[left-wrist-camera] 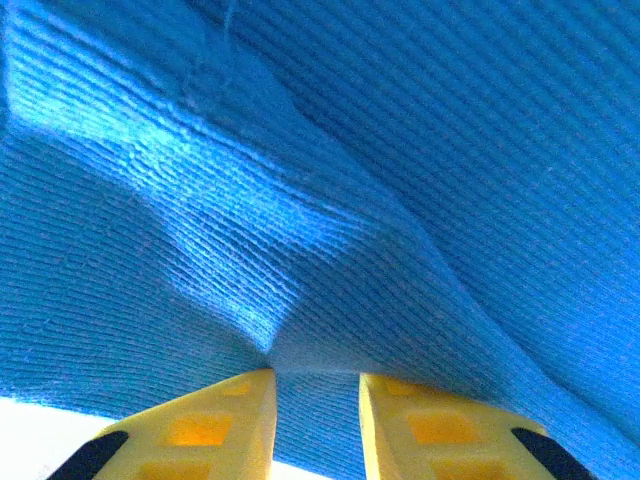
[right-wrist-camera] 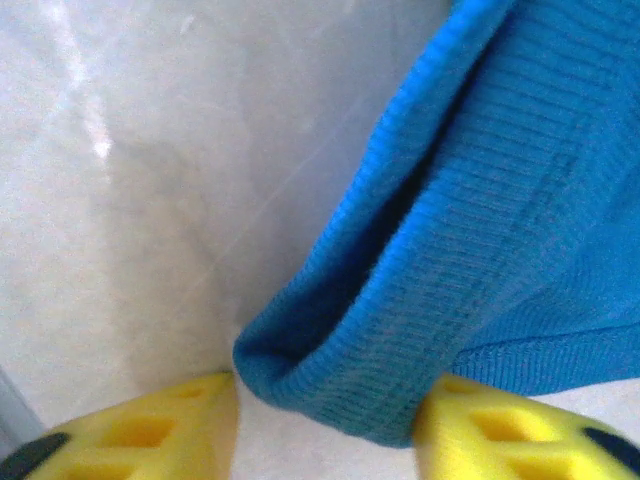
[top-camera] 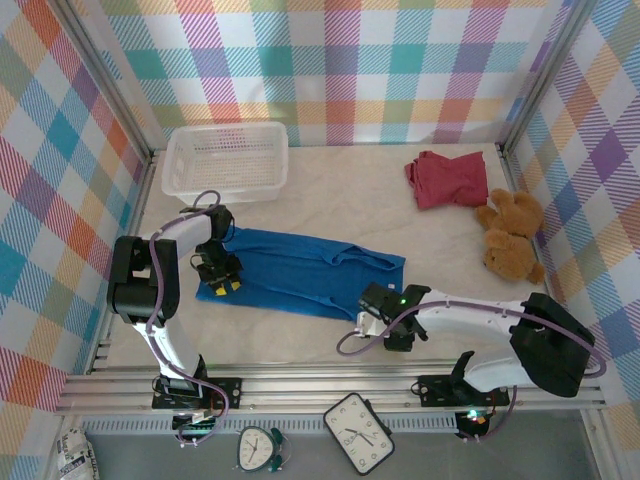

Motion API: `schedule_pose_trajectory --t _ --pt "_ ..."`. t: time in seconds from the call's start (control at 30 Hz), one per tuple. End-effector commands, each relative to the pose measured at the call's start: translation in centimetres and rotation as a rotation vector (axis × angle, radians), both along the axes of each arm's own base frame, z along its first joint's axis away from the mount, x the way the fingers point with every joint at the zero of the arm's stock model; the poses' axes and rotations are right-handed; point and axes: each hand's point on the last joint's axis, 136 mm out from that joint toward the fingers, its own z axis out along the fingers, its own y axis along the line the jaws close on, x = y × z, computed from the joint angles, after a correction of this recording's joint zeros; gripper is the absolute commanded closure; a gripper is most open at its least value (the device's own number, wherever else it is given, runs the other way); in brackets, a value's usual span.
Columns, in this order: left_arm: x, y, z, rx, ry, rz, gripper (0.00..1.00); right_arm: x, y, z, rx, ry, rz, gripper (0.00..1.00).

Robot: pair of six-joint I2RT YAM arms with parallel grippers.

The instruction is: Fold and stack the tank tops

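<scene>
The blue tank top [top-camera: 300,272] lies spread flat across the middle of the table [top-camera: 350,205], long side running from centre left to lower right, its straps toward the right end. In the top view the left gripper [top-camera: 222,283] sits on the cloth's left edge. In the left wrist view its yellow fingers [left-wrist-camera: 200,432] stand a little apart over the blue knit, with nothing pinched between them. The right gripper [top-camera: 372,322] is at the lower right corner of the cloth. In the right wrist view its fingers [right-wrist-camera: 150,432] are spread wide on either side of a rolled blue hem, with bare table to the left. A crumpled red tank top [top-camera: 448,180] lies in the upper right, just beside a teddy bear [top-camera: 512,238]. A white basket [top-camera: 225,160] stands in the upper left. Open table lies between the blue cloth and the red one.
</scene>
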Motion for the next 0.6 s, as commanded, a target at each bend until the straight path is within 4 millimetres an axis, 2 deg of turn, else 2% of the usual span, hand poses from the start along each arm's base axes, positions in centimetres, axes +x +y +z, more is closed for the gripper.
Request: schedule_pose_trajectory --t 0.0,0.17,0.33,0.57 --pt "0.1 0.4 0.6 0.003 -0.002 -0.018 0.72 1.7 1.0 0.0 0.036 -0.076 -0.037 0.64" --pt "0.0 0.9 0.6 0.023 0.000 -0.030 0.72 1.5 1.1 1.2 0.079 -0.044 -0.099 0.84" --pt "-0.1 1.0 0.4 0.020 0.009 -0.037 0.72 1.0 1.8 2.2 0.154 0.030 -0.167 0.88" --pt "-0.1 1.2 0.3 0.021 0.018 -0.051 0.72 -0.4 1.9 3.7 0.252 0.272 -0.303 0.90"
